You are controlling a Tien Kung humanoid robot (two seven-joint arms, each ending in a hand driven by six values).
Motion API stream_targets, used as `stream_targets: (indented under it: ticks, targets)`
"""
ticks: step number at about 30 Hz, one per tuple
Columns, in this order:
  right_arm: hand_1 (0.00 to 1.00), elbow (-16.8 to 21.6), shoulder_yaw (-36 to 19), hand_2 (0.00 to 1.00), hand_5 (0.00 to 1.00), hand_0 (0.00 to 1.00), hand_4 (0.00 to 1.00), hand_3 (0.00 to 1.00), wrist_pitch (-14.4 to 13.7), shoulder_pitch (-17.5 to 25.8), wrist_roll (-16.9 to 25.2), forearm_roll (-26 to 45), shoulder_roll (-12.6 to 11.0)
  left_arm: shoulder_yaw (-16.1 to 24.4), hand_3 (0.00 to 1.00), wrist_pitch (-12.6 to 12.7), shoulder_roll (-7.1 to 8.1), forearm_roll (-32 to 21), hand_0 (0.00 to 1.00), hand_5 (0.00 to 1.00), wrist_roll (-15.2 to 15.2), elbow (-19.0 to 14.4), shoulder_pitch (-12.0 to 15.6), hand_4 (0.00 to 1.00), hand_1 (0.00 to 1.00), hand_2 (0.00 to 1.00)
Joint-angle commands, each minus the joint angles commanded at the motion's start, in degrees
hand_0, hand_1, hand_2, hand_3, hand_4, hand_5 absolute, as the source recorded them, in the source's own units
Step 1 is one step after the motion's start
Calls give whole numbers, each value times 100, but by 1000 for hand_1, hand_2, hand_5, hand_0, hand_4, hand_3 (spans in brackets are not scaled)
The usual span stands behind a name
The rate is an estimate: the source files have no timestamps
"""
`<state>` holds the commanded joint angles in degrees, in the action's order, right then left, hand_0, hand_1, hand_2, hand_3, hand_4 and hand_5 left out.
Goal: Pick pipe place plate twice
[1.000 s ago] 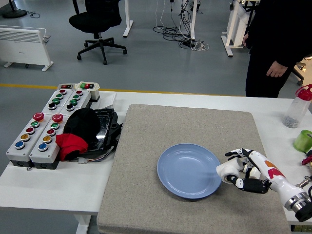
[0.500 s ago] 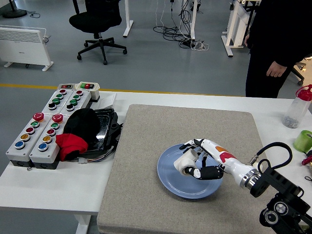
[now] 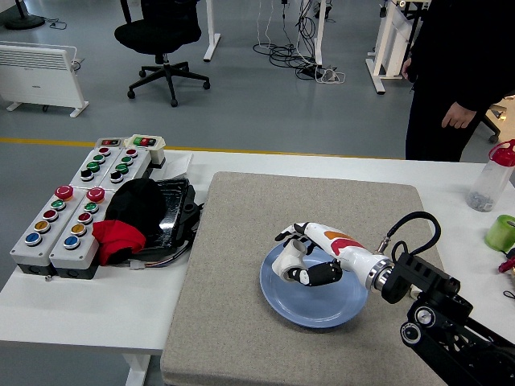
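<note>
A white table in an office room carries a grey mat near its front edge. On the mat lies the blue plate. The right hand hovers over the plate's left part, fingers opening from the white pipe. Better to release it close to the plate, so it cannot roll off. No readable writing is visible.

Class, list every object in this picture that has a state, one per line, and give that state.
right hand: opening from the white pipe, over the plate
white pipe: being released, above the plate's left part
blue plate: flat on the grey mat, nothing lying in it
water bottle: upright, capped
</note>
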<state>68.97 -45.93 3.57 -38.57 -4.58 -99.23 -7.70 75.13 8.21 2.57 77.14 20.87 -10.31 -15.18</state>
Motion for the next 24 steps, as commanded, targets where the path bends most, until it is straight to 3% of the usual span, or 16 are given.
stream_targets:
  ticks: [3,4,10,18,24]
  targets:
    - [836,15,-14,917,309,860,664,834,85,-3,-88,-63,-9,5,649,-2,-5,16,722,998,3,0,17,399,747,704]
    - [915,16,-19,998,295,971,662,923,138,-1,-136,-92,-12,4,649,-5,-7,20,722,998,3,0,21,399,747,704]
    - [923,23,-35,998,290,988,663,948,176,50,-138,-113,-18,13,649,-13,-17,45,722,998,5,0,43,398,747,704]
    - [920,103,-47,998,303,985,674,947,-33,49,17,-33,-15,4,649,-20,-28,46,722,998,-3,0,59,398,746,704]
    - [919,146,-363,998,309,987,675,936,-14,139,-10,-61,-72,3,649,-15,-31,34,721,998,-7,0,62,398,746,704]
